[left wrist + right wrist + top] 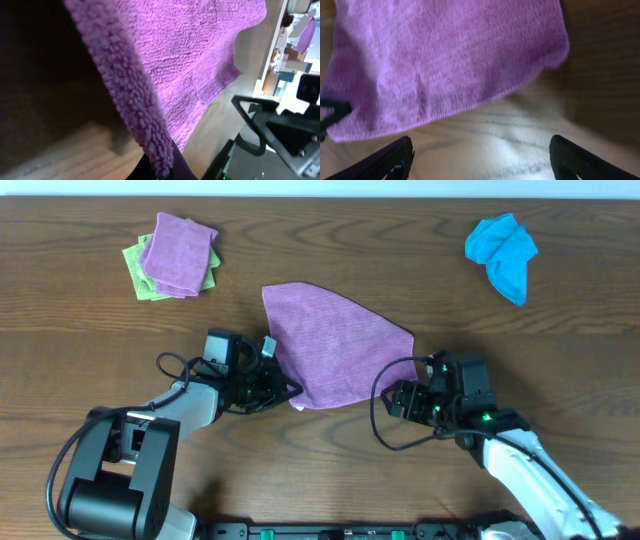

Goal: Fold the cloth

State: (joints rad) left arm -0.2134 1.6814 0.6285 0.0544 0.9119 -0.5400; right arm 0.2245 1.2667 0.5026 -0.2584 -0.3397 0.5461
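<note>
At the middle of the table (560, 360), the purple cloth (335, 345) lies spread in a lopsided shape. One corner points toward the far side, and the near edge runs between the two arms. Its near-left corner is pinched in the left end effector (288, 390), whose fingers are closed on the fluffy hem. The left wrist view shows that hem running down into a dark fingertip (167, 167), with shadow beneath the raised edge. The right end effector (400, 400) sits just beside the cloth's near-right edge. Its fingers (385, 162) are spread wide with bare wood between them, and they hold nothing. Well apart at the far left, a folded purple cloth (180, 250) rests on a green cloth (140, 280). At the far right lies a crumpled blue cloth (503, 255).
</note>
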